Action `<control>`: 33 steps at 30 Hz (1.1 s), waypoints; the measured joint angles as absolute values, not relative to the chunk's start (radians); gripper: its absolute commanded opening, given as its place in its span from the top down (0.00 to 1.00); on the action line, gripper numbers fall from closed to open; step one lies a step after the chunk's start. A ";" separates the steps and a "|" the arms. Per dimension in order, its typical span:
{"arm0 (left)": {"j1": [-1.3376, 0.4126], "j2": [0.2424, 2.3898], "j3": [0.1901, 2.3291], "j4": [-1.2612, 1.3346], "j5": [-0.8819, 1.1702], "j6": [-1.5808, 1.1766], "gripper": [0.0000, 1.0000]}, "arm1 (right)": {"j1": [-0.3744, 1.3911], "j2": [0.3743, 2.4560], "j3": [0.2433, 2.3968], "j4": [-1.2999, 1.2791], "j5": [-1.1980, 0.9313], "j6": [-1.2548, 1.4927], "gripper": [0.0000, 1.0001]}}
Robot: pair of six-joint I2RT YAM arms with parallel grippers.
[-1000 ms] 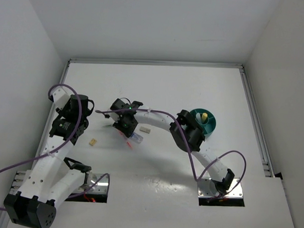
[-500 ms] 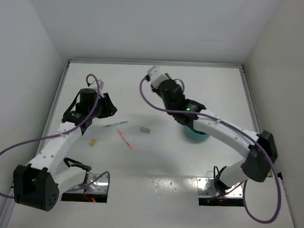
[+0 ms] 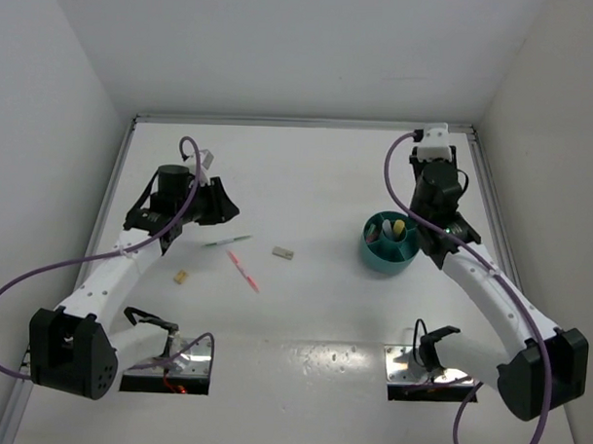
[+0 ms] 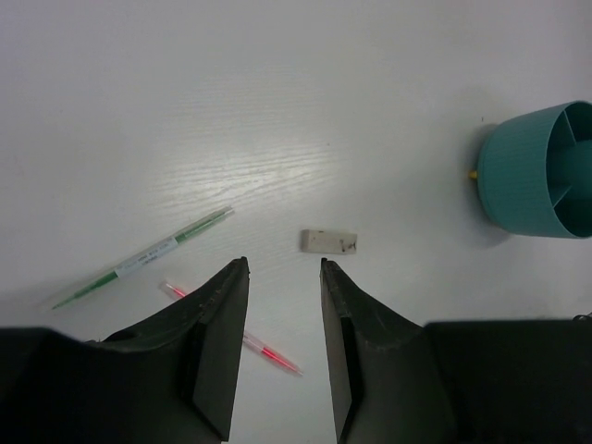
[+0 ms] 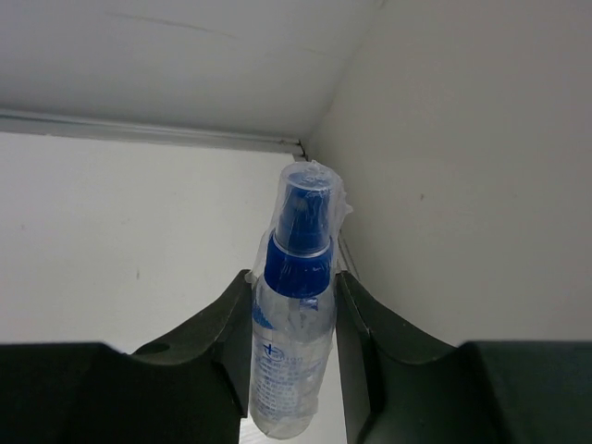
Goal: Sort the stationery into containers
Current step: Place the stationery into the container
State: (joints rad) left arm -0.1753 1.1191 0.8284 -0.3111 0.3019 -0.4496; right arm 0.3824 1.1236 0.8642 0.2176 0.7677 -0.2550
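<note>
My right gripper (image 5: pixel 294 282) is shut on a clear tube with a blue cap (image 5: pixel 294 305) and holds it up near the back right corner (image 3: pixel 434 139), behind the round teal tub (image 3: pixel 378 262). The tub has divider walls and a yellow marker (image 3: pixel 399 228) in it. My left gripper (image 4: pixel 284 268) is open and empty above the table, left of centre (image 3: pixel 219 205). Ahead of it lie a thin green pen (image 4: pixel 143 257), a grey eraser block (image 4: pixel 327 240) and a thin clear pen with a red core (image 4: pixel 268 351). A tiny yellow piece (image 3: pixel 180 276) lies nearer the left arm.
White walls close in the table on the left, back and right. A metal rail (image 3: pixel 500 239) runs along the right edge, close to the tub. The tub also shows at the right edge of the left wrist view (image 4: pixel 504 185).
My right arm has swung from the left middle of the table to the back right, carrying the blue-capped tube off the table. My left gripper has moved toward the green pen.
</note>
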 measured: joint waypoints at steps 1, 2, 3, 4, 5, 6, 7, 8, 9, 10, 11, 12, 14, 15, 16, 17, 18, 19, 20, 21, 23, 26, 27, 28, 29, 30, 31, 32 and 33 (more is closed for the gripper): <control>-0.175 1.113 0.828 -0.311 0.303 -0.449 0.58 | 0.360 1.111 0.841 0.218 0.752 -0.230 1.00; -0.175 1.106 0.828 -0.311 0.303 -0.449 0.58 | 0.341 1.103 0.820 0.215 0.739 -0.205 1.00; -0.175 1.099 0.828 -0.311 0.304 -0.448 0.58 | 0.318 1.098 0.795 0.211 0.713 -0.176 1.00; -0.175 1.093 0.828 -0.310 0.304 -0.448 0.57 | 0.301 1.097 0.773 0.207 0.687 -0.151 1.00; -0.175 1.089 0.828 -0.308 0.304 -0.448 0.57 | 0.283 1.096 0.748 0.206 0.660 -0.126 1.00; -0.175 1.088 0.828 -0.306 0.304 -0.448 0.57 | 0.269 1.094 0.726 0.206 0.633 -0.107 1.00; -0.175 1.088 0.828 -0.305 0.304 -0.448 0.57 | 0.256 1.091 0.702 0.210 0.604 -0.089 1.00; -0.175 1.088 0.828 -0.305 0.304 -0.448 0.57 | 0.245 1.086 0.678 0.215 0.578 -0.073 1.00; -0.175 1.088 0.827 -0.306 0.305 -0.448 0.57 | 0.236 1.081 0.657 0.223 0.555 -0.060 1.00; -0.175 1.088 0.827 -0.305 0.305 -0.448 0.57 | 0.227 1.075 0.633 0.237 0.529 -0.047 1.00; -0.175 1.088 0.827 -0.305 0.305 -0.448 0.57 | 0.222 1.073 0.621 0.247 0.511 -0.039 1.00; -0.175 1.088 0.827 -0.305 0.305 -0.448 0.57 | 0.212 1.073 0.607 0.267 0.485 -0.030 1.00; -0.175 1.088 0.827 -0.305 0.305 -0.448 0.57 | 0.200 1.075 0.593 0.297 0.451 -0.021 1.00; -0.175 1.088 0.827 -0.305 0.305 -0.448 0.57 | 0.195 1.077 0.590 0.308 0.435 -0.017 1.00; -0.175 1.088 0.827 -0.305 0.306 -0.448 0.57 | 0.189 1.079 0.588 0.319 0.415 -0.013 1.00; -0.175 1.088 0.827 -0.305 0.307 -0.448 0.57 | 0.183 1.083 0.587 0.327 0.397 -0.007 1.00; -0.175 1.088 0.827 -0.305 0.307 -0.448 0.57 | 0.177 1.086 0.583 0.337 0.375 0.001 1.00; -0.175 1.088 0.827 -0.305 0.307 -0.448 0.57 | 0.173 1.087 0.580 0.344 0.355 0.006 1.00; -0.175 1.088 0.827 -0.305 0.307 -0.448 0.57 | 0.170 1.089 0.574 0.356 0.337 0.011 1.00; -0.175 1.088 0.827 -0.305 0.307 -0.448 0.57 | 0.165 1.090 0.567 0.367 0.319 0.020 1.00; -0.175 1.088 0.827 -0.305 0.310 -0.448 0.57 | 0.161 1.102 0.558 0.375 0.282 0.033 1.00; -0.175 1.088 0.827 -0.305 0.311 -0.448 0.57 | 0.155 1.131 0.554 0.382 0.239 0.054 1.00; -0.175 1.088 0.827 -0.305 0.311 -0.448 0.57 | 0.152 1.140 0.551 0.388 0.223 0.061 1.00; -0.175 1.088 0.827 -0.305 0.311 -0.448 0.57 | 0.152 1.149 0.548 0.389 0.208 0.068 1.00; -0.175 1.088 0.827 -0.305 0.311 -0.448 0.57 | 0.152 1.156 0.546 0.389 0.195 0.076 1.00; -0.175 1.088 0.827 -0.305 0.312 -0.448 0.57 | 0.149 1.164 0.545 0.390 0.182 0.081 1.00; -0.175 1.088 0.827 -0.305 0.312 -0.448 0.57 | 0.148 1.171 0.544 0.391 0.171 0.086 1.00; -0.175 1.088 0.827 -0.305 0.312 -0.448 0.57 | 0.146 1.179 0.543 0.397 0.165 0.091 1.00; -0.175 1.088 0.827 -0.305 0.312 -0.448 0.57 | 0.145 1.188 0.543 0.402 0.157 0.094 1.00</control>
State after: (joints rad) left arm -0.1753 1.0878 0.8272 -0.3050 0.3122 -0.4484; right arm 0.1448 1.1877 0.5434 0.4019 0.1574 0.0940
